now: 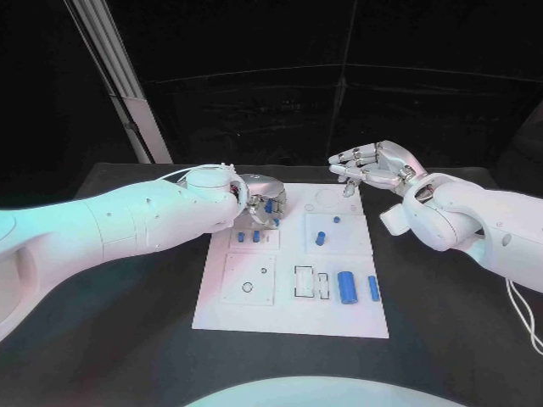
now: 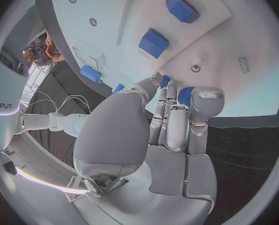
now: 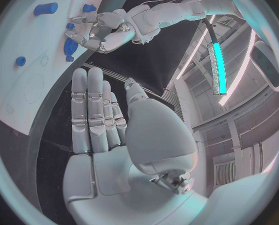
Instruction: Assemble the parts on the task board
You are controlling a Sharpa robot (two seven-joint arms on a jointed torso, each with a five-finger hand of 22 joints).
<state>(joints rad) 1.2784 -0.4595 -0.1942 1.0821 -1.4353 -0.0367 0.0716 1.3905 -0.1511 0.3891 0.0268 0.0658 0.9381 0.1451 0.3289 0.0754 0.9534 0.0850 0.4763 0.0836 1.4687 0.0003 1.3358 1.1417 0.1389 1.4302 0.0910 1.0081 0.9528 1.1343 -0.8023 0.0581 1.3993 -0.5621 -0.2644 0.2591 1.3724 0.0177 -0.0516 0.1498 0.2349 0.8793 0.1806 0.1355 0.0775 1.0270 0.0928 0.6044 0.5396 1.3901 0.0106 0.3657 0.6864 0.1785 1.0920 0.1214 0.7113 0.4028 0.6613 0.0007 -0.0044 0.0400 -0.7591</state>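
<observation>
Now the left hand [image 1: 262, 202] reaches down over the far left part of the white task board [image 1: 284, 318], its fingers [image 2: 167, 127] curled beside small blue parts [image 1: 254, 235]; whether it grips one I cannot tell. Beyond the board's far edge, the right hand [image 1: 372, 166] hovers with slightly curled fingers held close together, holding nothing. More smooth blue cylinders [image 1: 348, 286] lie nearer, on the board's right.

we see a dark room, the white board [image 1: 291, 318] brightly lit, a cyan light tube [image 3: 217, 67] glowing; wrist views bend strongly at edges.
</observation>
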